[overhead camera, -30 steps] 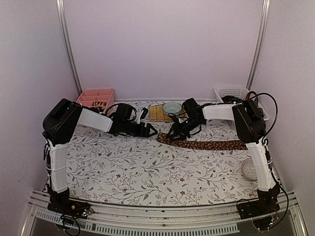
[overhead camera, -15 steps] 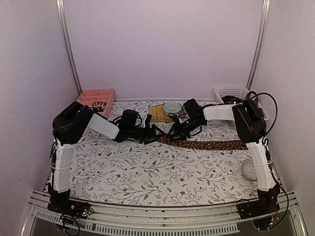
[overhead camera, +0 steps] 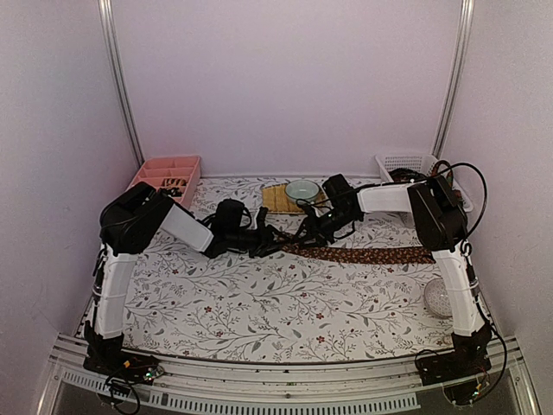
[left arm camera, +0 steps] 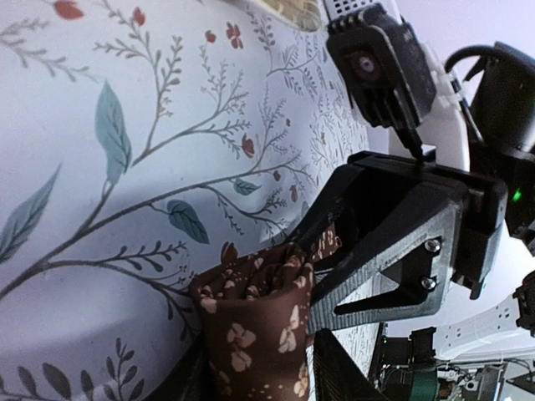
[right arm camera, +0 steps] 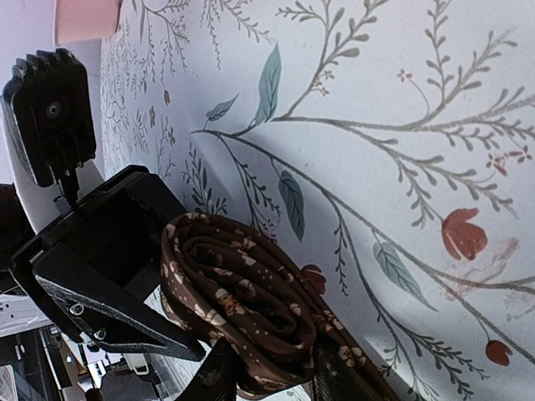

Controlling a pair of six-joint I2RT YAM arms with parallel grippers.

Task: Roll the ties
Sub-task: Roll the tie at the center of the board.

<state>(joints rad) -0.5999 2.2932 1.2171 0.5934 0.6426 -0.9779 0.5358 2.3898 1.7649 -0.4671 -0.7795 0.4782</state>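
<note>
One tie (overhead camera: 371, 255), dark brown with light speckles, lies flat across the right half of the floral cloth. Its left end is wound into a compact roll (right arm camera: 251, 292). My right gripper (right arm camera: 272, 372) is shut on that roll, a finger on each side of the spiral. My left gripper (left arm camera: 259, 368) has come in from the left, and its two fingers are closing on both sides of the same roll (left arm camera: 255, 322). In the top view both grippers meet at mid-table, the left gripper (overhead camera: 275, 240) beside the right gripper (overhead camera: 304, 232).
A pink divided tray (overhead camera: 167, 173) stands at the back left and a white basket (overhead camera: 406, 162) at the back right. A yellowish woven mat (overhead camera: 276, 200) and a pale green dish (overhead camera: 302, 190) lie just behind the grippers. A clear bowl (overhead camera: 438, 296) rests at the right edge.
My left arm has reached to the right up to the rolled end, and its jaws have narrowed around the roll. The right arm and the tie have stayed put.
</note>
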